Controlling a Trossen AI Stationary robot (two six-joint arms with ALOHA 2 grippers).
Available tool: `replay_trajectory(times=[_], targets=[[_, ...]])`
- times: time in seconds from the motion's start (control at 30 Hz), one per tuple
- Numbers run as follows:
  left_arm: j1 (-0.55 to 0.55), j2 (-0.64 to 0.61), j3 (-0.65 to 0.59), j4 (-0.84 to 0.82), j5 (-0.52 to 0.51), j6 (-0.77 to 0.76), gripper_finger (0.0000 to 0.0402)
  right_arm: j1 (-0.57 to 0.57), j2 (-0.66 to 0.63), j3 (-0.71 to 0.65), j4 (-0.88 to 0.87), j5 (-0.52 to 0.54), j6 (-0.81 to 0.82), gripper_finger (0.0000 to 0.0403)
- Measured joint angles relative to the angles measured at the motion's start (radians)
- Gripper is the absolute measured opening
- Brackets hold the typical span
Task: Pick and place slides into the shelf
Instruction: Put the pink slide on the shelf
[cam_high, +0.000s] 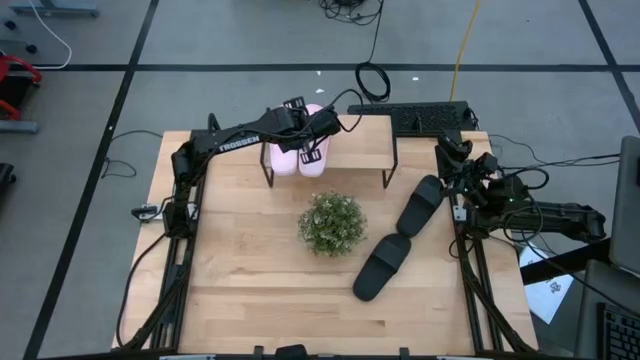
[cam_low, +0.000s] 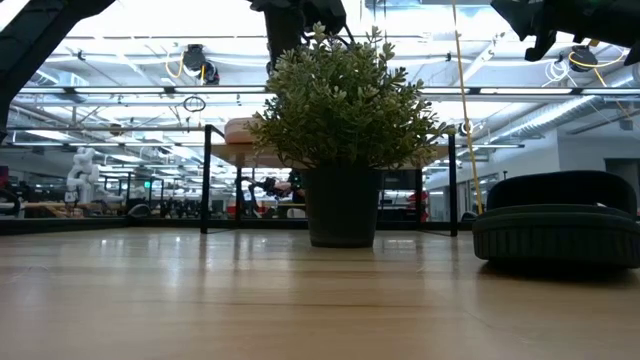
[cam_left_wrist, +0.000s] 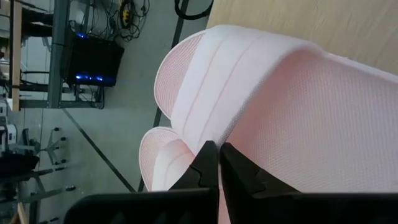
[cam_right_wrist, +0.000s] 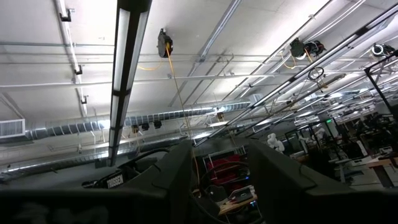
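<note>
The left gripper hangs over the left end of the shelf, its fingers pressed together on the strap of a pink slide. The second pink slide lies just beside the held one, on the side towards the left arm's base, and both sit on the plank with their ends poking past its near edge.

The step in hand looks like setting this slide down. To do it well, the sole should lie flat on the wood before the fingers let go, and it could be nudged further from the near edge, since the overhang invites a tip. When the fingers part they should lift straight up, so the strap is not dragged and the neighbouring slide is not knocked.

Beyond the gripper to the right, the rest of the plank is bare, giving space for the black pair. The plant stands in front of the shelf, near the gripper's way back to the table, so the withdrawal wants height.

The black slides lie on the table, well apart from the left gripper and close to the right gripper, which waits at the right edge, pointing up towards the ceiling; its fingers stand apart and hold nothing.
</note>
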Motion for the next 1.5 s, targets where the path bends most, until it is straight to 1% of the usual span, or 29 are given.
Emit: replay_trajectory(times=[0.77, 1.1, 1.23, 1.5], targets=[[0.003, -0.007, 0.0, -0.011, 0.0, 0.09, 0.0, 0.0, 0.0, 0.0, 0.0, 0.0, 0.0, 0.0148], [0.023, -0.025, -0.001, -0.024, 0.005, 0.089, 0.0, 0.0, 0.0, 0.0, 0.0, 0.0, 0.0, 0.0148], [0.024, -0.029, -0.001, -0.023, 0.043, 0.089, 0.0, 0.0, 0.0, 0.0, 0.0, 0.0, 0.0, 0.0148], [0.024, -0.029, -0.001, -0.021, 0.045, 0.085, 0.0, 0.0, 0.0, 0.0, 0.0, -0.001, 0.008, 0.0148]])
